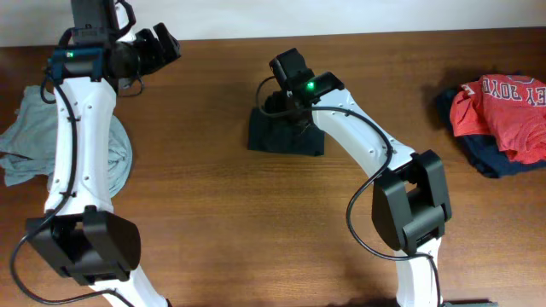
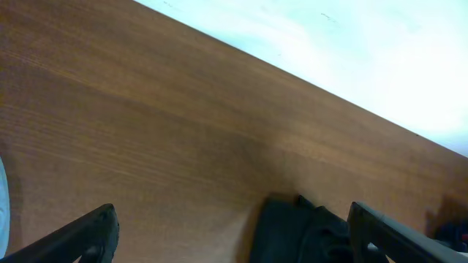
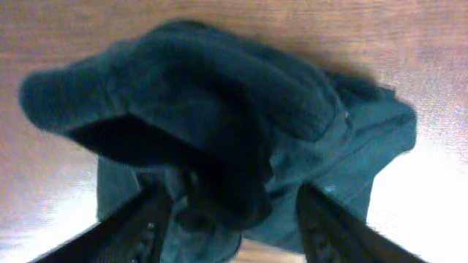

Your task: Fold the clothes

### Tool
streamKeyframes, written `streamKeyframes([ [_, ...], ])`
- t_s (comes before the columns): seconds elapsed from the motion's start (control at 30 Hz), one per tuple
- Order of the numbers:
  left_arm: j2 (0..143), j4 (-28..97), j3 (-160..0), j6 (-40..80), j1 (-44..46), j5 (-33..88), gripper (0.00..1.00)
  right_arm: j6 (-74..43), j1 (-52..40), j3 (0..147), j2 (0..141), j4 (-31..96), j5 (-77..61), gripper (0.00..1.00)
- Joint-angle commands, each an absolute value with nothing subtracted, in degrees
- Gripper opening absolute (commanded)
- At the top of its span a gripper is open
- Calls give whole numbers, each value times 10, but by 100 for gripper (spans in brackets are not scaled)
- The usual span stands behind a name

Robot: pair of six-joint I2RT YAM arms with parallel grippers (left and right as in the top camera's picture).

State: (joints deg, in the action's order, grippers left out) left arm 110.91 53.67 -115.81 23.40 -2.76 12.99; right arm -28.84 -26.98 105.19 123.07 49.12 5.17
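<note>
The clothes, a black T-shirt (image 1: 286, 135), lie as a small folded bundle at the middle back of the table. My right gripper (image 1: 278, 104) is raised over the bundle's back edge. In the right wrist view its jaws (image 3: 234, 215) straddle a raised bunch of the black fabric (image 3: 219, 109); the fingers stand part way apart, with a gap still showing beside the right one. My left gripper (image 1: 162, 43) hovers open over bare wood at the back left, holding nothing. The left wrist view shows its jaws (image 2: 234, 237) wide apart, with the black bundle (image 2: 300, 230) ahead, near its right finger.
A pale grey-blue shirt (image 1: 26, 136) lies crumpled at the left edge, partly under my left arm. At the far right a red shirt with white lettering (image 1: 503, 102) lies on a dark blue garment (image 1: 482, 153). The table's back edge (image 1: 384, 34) meets a white wall.
</note>
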Motion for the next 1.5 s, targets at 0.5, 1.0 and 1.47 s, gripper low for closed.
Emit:
streamKeyframes([
  [0.5,1107,550,-1152,222,-29,121,99,-324,-237,1048,1235,564,112,4],
  [1.0,1107,550,-1152,222,-29,98,99,-257,-134,1046,1233,632,-3,99],
  [1.47,1107,549,-1152,222,-29,90,99,-181,-162,1148,1197,677,19,85],
])
